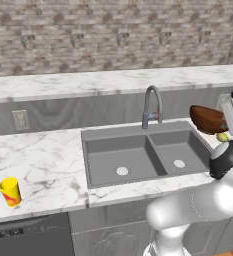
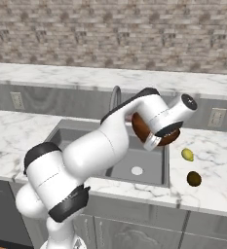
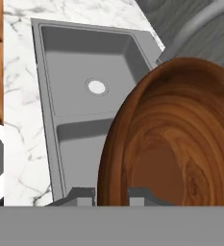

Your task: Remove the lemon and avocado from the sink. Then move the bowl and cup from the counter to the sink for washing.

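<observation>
The gripper (image 3: pixel 112 196) is clamped on the rim of the bowl (image 3: pixel 176 139): in the hand view one dark fingertip sits outside the rim and the other inside it, the jaws narrow with the wall pinched between them. The bowl is a wide round vessel of reddish-brown wood with swirling grain, darker toward its rim. It is tilted on edge in the grip and held in the air, its hollow facing the hand camera.

Beyond the jaws lies the sink (image 3: pixel 46 96), a matte grey rectangle with two basins, one white round drain visible in the farther basin. The curved metal faucet (image 3: pixel 195 29) arcs past the bowl's far edge. The counter (image 3: pixel 19 139) around the sink is white marble with grey veins.

The left base view shows the bowl (image 1: pixel 207 119) raised over the right end of the sink (image 1: pixel 138 155), both white drains, and the cup (image 1: pixel 10 191), a yellow tapered tumbler with a red-orange patch, standing on the counter well away from the jaws, on the far side of the sink. The lemon (image 1: pixel 222 136) peeks out just under the bowl.

The right base view gives the fruits more fully: the lemon (image 2: pixel 187 154), yellow-green and oval, and the avocado (image 2: pixel 194 178), dark and rounded, both on the counter (image 2: pixel 212 165) beside the sink (image 2: pixel 149 170), below and off to the side of the held bowl (image 2: pixel 140 127). There the arm covers much of the bowl.
</observation>
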Available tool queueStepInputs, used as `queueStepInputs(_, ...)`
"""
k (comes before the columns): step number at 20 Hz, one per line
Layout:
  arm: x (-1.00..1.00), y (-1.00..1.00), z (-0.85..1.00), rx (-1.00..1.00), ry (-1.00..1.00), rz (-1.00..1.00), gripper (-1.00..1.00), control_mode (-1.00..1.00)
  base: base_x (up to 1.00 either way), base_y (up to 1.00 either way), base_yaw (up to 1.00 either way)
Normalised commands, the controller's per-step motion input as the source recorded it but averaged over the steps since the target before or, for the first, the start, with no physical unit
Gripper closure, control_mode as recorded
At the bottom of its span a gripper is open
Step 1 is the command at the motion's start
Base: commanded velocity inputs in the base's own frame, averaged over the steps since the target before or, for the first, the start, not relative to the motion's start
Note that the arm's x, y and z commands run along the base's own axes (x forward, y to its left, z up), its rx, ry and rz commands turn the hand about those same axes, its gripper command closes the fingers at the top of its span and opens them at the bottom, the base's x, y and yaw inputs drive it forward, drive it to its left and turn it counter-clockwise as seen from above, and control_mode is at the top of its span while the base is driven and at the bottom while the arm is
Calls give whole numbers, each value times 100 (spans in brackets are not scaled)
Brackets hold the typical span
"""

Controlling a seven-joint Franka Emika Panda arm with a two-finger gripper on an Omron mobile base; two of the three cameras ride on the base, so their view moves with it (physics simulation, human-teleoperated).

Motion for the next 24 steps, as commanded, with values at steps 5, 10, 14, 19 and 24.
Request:
queueStepInputs(5,9,8,-16,0,0,8,100,-100,0,0,0)
queueStepInputs(10,4,0,-16,0,0,8,100,-100,0,0,0)
queueStepInputs(14,2,-1,-14,0,0,7,100,-100,0,0,0)
queueStepInputs(19,3,0,-14,0,0,7,100,-100,0,0,0)
queueStepInputs(24,2,0,-19,0,0,5,100,-100,0,0,0)
